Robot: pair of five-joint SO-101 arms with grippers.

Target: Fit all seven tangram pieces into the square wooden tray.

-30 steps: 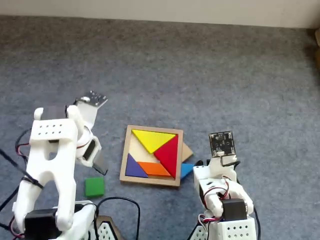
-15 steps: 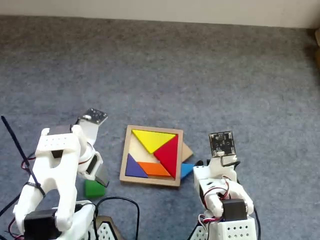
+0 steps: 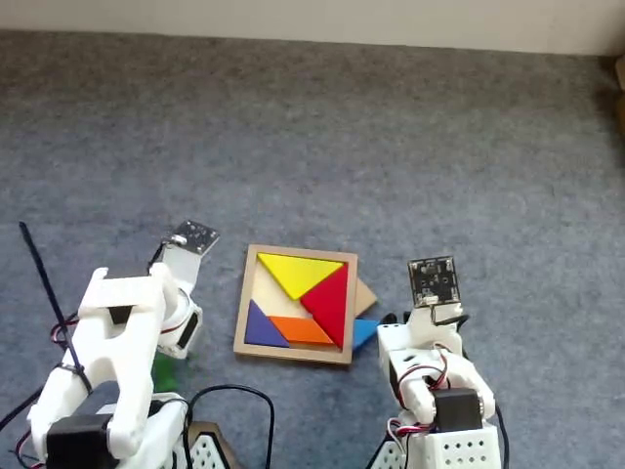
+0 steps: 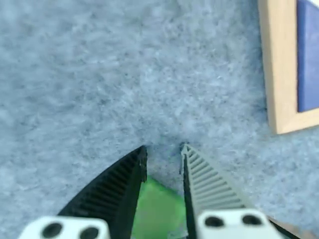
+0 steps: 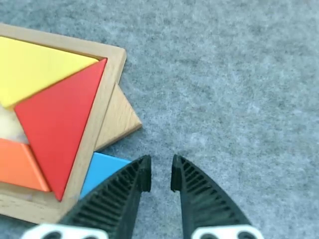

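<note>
1. One grey carpeted surface [image 3: 391,127] carries everything.
2. Two white arms stand at its near edge. The left arm [image 3: 117,332] bends down beside the tray's left side, and the right arm [image 3: 435,381] sits just off the tray's right near corner.
3. One square wooden tray [image 3: 240,303] lies between the arms. It holds four of the seven pieces, and a patch of bare wood shows at its left.
4. Two large triangles are in the tray, touching each other: a yellow triangle [image 3: 298,272] along the far edge and a red triangle [image 3: 332,298] against the right edge.
5. One blue-violet triangle [image 3: 262,327] fills the near left corner, with one orange slanted four-sided piece [image 3: 301,330] beside it along the near edge.
6. Three pieces lie outside the tray:
   - a plain wooden triangle [image 5: 117,119] pokes out at the tray's right edge
   - a light blue piece [image 5: 104,169] is at the right near corner
   - a green piece [image 4: 154,209] lies left of the tray, under the left arm
7. The left hand [image 4: 163,149] is closing on the green piece, which lies between its fingers.
8. The right hand [image 5: 159,162] hangs over bare carpet just beside the light blue piece, its fingers partly open with a small gap between them.
</note>
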